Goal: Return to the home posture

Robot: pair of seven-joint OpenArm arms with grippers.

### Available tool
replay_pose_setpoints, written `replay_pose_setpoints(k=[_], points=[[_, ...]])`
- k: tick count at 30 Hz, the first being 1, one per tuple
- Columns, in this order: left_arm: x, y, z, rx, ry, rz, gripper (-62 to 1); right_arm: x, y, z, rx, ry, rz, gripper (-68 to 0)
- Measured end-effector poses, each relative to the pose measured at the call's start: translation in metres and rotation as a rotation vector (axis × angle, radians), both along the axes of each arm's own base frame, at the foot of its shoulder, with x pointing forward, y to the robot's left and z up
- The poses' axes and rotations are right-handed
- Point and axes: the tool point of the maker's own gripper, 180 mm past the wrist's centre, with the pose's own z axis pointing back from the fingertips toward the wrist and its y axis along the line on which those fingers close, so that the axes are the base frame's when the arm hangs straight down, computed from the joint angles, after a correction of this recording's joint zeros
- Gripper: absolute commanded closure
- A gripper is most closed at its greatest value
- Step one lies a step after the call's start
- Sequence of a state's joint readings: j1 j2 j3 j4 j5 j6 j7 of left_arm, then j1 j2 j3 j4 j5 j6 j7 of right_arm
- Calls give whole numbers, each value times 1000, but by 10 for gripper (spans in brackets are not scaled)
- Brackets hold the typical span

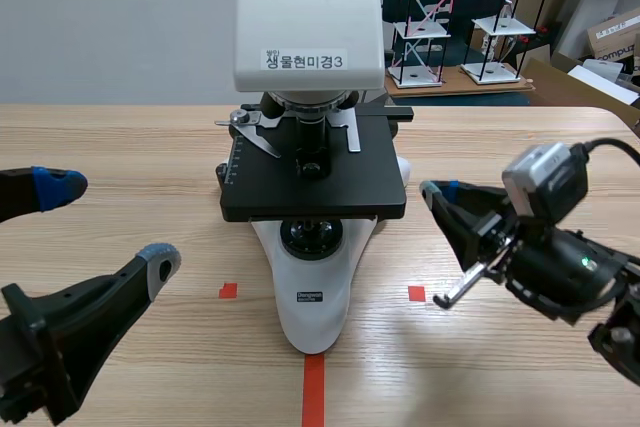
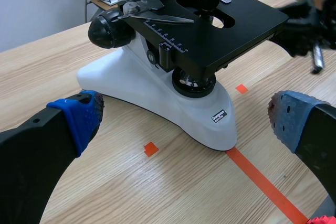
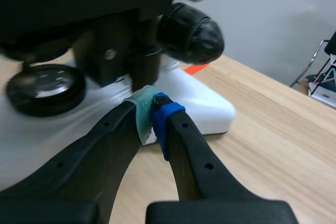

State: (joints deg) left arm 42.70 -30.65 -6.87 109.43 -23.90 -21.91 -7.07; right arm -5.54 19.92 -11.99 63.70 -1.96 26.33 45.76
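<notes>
This is a laboratory or robotics test room. A labelled white-and-black microscope [image 1: 312, 277] stands on a wooden table [image 1: 120, 137] marked with orange-red tape [image 1: 313, 387], between the left gripper [image 1: 110, 223] and the right gripper [image 1: 435, 192]. Well beyond both grippers are small black-and-white rack models [image 1: 420, 29], cardboard boxes [image 1: 612, 32] and a plain grey wall [image 1: 110, 17].

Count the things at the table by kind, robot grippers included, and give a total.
Microscope: 1
Grippers: 2 (left gripper open, right gripper shut)
Total: 3
</notes>
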Motion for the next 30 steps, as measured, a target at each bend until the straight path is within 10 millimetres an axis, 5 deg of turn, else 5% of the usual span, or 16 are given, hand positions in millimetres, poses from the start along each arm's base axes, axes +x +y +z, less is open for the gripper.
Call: replay_pose_setpoints(k=[3, 10, 12, 20, 26, 30], points=[[0, 0, 0, 0, 0, 0, -623, -23, -7, 0, -3, 12, -8, -63], [0, -1, 0, -1, 1, -4, -623, -80, -23, 22, -43, 15, -21, -472], [0, 0, 0, -1, 1, -3, -623, -97, -24, 30, -54, 22, -21, -541], [0, -1, 0, -1, 1, -4, -623, -139, -20, 53, -198, 141, 39, -567], [0, -1, 0, -1, 1, -4, -623, -127, -21, 99, -169, 45, 13, -567], [0, -1, 0, -1, 1, -4, -623, -123, -26, 99, -161, 51, -7, -562]])
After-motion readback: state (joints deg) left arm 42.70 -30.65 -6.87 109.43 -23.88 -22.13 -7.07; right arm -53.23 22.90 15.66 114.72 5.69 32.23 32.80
